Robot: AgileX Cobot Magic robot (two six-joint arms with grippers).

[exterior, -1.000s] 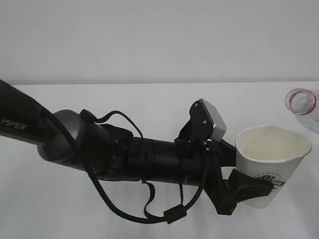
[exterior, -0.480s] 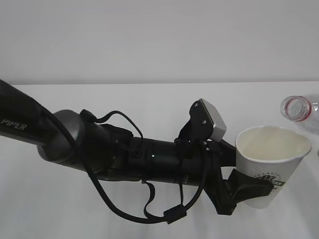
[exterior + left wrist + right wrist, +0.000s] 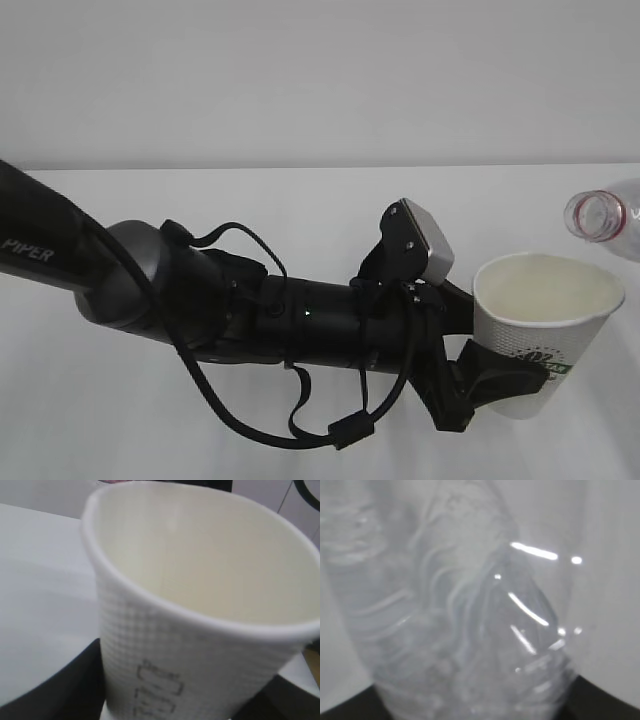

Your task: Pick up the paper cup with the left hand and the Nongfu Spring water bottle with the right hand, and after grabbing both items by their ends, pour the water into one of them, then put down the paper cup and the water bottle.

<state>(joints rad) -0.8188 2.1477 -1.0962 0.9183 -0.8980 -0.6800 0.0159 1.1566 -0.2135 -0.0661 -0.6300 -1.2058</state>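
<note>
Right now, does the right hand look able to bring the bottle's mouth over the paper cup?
Probably yes. The open mouth of the bottle is tilted, just above and right of the paper cup, which the left hand holds upright. Nothing stands between them. The right hand itself is hardly visible.

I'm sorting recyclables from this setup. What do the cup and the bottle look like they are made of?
The paper cup looks like matte white paper: its outer wall shows a fine embossed grid in the left wrist view, with a rolled rim and printed ink. The water bottle looks like clear, glossy thin plastic: see-through ribbed walls with sharp highlights in the right wrist view, and a red ring at its open neck.
</note>
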